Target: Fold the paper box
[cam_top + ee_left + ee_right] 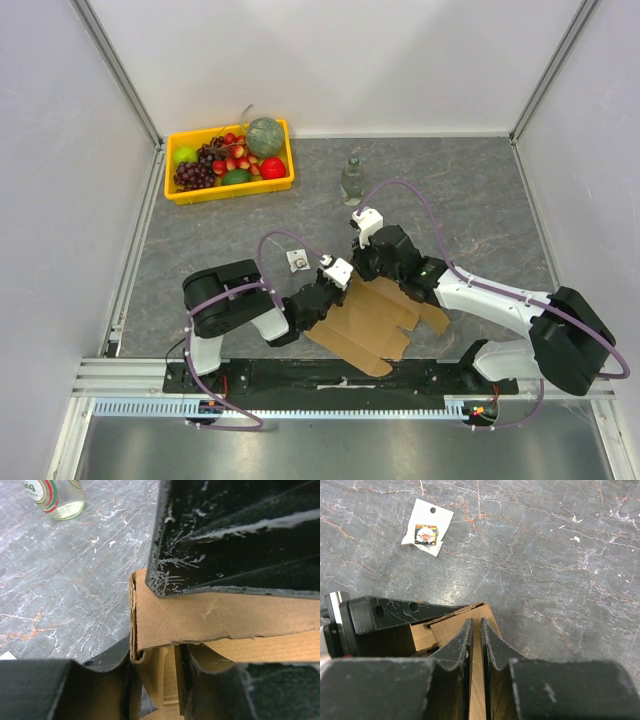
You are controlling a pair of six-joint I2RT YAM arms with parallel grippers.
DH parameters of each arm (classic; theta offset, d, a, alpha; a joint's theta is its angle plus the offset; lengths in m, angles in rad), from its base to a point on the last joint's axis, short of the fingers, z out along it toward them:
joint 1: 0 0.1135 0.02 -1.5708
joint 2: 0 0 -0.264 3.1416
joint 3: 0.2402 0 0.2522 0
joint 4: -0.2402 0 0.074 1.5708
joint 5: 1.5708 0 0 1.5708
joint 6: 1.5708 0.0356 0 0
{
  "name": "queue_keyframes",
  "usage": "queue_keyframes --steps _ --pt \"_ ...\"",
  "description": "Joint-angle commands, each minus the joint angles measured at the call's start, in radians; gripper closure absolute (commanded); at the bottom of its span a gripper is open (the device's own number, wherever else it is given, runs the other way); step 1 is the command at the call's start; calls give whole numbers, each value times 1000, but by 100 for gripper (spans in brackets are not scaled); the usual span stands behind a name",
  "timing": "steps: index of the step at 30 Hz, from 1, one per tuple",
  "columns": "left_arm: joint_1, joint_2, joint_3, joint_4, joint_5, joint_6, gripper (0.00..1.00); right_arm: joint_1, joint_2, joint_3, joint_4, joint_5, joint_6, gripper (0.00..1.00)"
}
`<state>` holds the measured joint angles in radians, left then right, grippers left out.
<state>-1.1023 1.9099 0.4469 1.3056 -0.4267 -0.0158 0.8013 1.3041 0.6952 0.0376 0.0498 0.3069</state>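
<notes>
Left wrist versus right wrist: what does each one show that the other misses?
Only left wrist: the base of a glass bottle standing at the top left. Only right wrist: a small white card lying flat on the table, and the right gripper pinching a cardboard flap. Both: the paper box and the grey marbled table.
</notes>
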Motion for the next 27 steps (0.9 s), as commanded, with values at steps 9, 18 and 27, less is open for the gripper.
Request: queue_keyframes --steps 9,18,27 --pt "-56 29 55 360 -139 162 68 3 -12 -28 -16 5 1 83" --pt "-76 49 75 359 -181 217 88 3 -19 -29 -13 -4 6 83" --pt "-94 67 92 359 -193 246 94 1 -26 -42 -8 -14 15 83"
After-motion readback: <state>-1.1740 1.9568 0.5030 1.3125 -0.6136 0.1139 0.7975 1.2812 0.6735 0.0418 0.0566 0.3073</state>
